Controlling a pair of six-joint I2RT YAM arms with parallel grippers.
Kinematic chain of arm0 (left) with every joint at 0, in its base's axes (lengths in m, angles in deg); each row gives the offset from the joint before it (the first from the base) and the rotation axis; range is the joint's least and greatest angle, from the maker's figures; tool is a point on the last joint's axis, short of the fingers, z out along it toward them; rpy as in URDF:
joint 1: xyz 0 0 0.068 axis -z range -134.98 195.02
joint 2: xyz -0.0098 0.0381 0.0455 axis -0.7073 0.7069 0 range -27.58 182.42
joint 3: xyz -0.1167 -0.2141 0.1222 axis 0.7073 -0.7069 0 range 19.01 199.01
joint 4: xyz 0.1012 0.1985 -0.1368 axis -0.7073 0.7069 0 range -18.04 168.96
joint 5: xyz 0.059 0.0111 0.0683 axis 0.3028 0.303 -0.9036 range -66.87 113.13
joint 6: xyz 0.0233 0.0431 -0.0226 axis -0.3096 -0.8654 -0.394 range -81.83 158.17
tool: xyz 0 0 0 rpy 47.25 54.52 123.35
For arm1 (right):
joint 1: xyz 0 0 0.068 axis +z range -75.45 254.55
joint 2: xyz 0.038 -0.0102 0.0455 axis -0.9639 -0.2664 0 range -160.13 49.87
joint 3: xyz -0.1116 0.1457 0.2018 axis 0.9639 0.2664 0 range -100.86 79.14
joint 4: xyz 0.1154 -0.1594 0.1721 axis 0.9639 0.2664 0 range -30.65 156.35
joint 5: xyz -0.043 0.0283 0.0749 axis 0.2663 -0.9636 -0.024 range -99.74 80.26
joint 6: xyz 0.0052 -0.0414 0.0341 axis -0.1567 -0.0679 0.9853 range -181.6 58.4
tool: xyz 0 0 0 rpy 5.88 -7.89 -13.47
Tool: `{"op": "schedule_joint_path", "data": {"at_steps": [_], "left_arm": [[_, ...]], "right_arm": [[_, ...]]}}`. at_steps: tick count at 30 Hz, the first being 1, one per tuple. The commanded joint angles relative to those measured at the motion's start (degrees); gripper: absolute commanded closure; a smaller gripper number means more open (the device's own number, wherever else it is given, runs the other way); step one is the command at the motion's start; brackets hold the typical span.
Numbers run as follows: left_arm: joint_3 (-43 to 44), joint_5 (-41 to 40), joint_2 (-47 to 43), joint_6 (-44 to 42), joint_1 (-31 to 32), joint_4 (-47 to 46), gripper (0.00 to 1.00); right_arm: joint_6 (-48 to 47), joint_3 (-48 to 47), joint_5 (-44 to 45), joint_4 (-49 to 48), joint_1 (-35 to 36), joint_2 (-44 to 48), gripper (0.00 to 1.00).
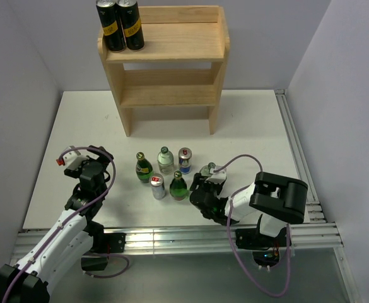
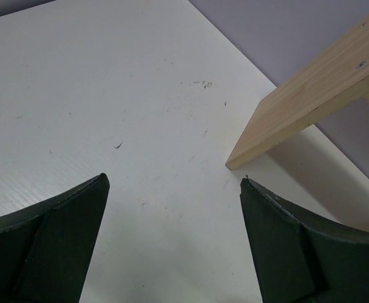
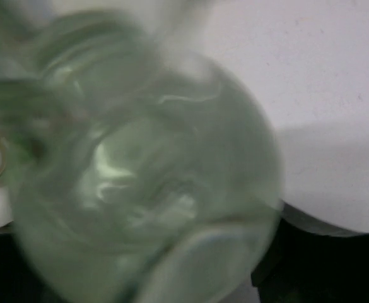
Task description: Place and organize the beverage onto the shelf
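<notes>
Green bottle (image 1: 178, 185) crowds the right end effector (image 1: 204, 180), low at the clear bottle (image 3: 146, 177), grip unclear; left end effector (image 2: 175, 180) spread wide, lower left.

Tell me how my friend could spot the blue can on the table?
Start at the wooden shelf at the back of the white table. In the huddle of drinks in front of it, look along the row nearest the shelf, just right of a clear bottle. The blue can is short with blue sides; the other can there is silver.
</notes>
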Motion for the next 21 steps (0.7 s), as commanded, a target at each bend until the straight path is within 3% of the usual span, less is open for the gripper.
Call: {"op": "schedule_joint_path", "data": {"at_steps": [1, 2, 3, 5, 10, 12, 16, 18, 21], "left_arm": [[-0.3, -0.3, -0.6, -0.3, 0.2, -1.9, 0.08], [-0.3, -0.5, -0.6, -0.3, 0.2, -2.0, 0.08], [-0.4, -0.4, -0.6, -0.3, 0.2, -2.0, 0.08], [-0.2, -0.7, -0.5, -0.3, 0.3, -1.8, 0.08], [-0.1, -1.2, -0.7, -0.1, 0.3, -1.4, 0.08], [0.0, -1.2, -0.7, -0.2, 0.3, -1.4, 0.08], [0.1, 0.5, -0.6, -1.7, 0.3, -1.8, 0.08], [-0.1, 2.5, -0.5, -2.9, 0.3, -3.2, 0.08], [-0.3, 5.5, -0.1, -4.2, 0.3, -4.5, 0.08]], "right_arm": [[-1.4, 0.5, 1.4, -6.3, -1.8, -1.4, 0.38], [-2.4, 0.4, 0.3, -6.8, -2.1, -1.5, 0.48], [-2.7, 0.4, -0.2, -6.7, -2.4, -1.5, 0.73], [-1.7, -0.5, -0.5, -2.3, -2.4, 0.0, 0.94], [3.7, -5.3, 1.7, 16.1, -1.8, 11.0, 1.0], [0.5, -7.0, 2.2, 21.8, -1.4, 18.6, 1.0], [-14.4, -17.6, 0.4, 28.1, -1.5, 29.6, 1.0], [-19.2, -23.2, -2.0, 30.7, -2.0, 30.7, 1.0], [-27.9, -39.2, -7.6, 34.7, -3.5, 29.1, 1.0]]}}
